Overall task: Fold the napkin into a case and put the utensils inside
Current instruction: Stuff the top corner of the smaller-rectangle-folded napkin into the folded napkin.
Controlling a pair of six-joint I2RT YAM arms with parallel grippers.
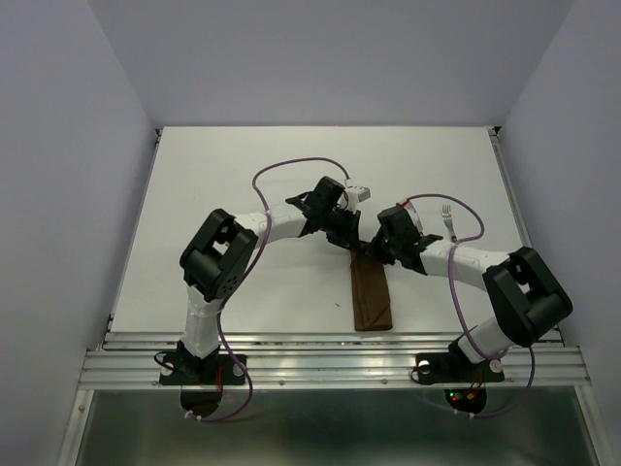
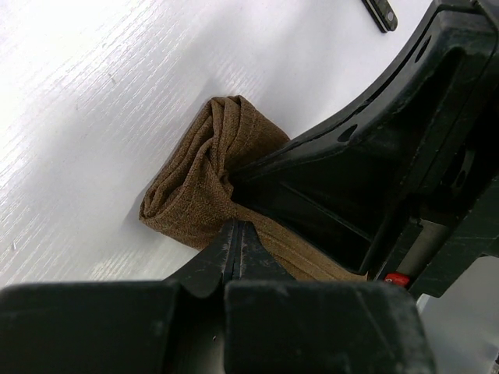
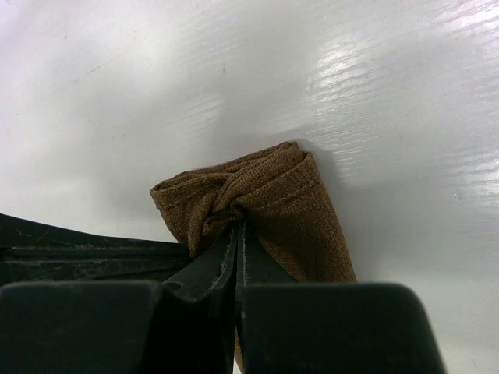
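The napkin [image 1: 372,296] lies as a narrow dark brown folded strip at the middle of the table, its long side running toward me. Both grippers meet at its far end. My right gripper [image 3: 239,224] is shut on a puckered bunch of that end [image 3: 265,195]. My left gripper [image 2: 236,227] is shut with its tips on the cloth's edge [image 2: 195,195], facing the right gripper's fingers [image 2: 327,179]. The silver fork [image 1: 447,219] lies on the table right of the right wrist. The knife is not clearly seen; a dark handle end [image 2: 380,14] shows in the left wrist view.
The white table [image 1: 243,175] has a metal rail [image 1: 330,364] along its near edge and grey walls on three sides. Purple cables [image 1: 291,170] loop above both arms.
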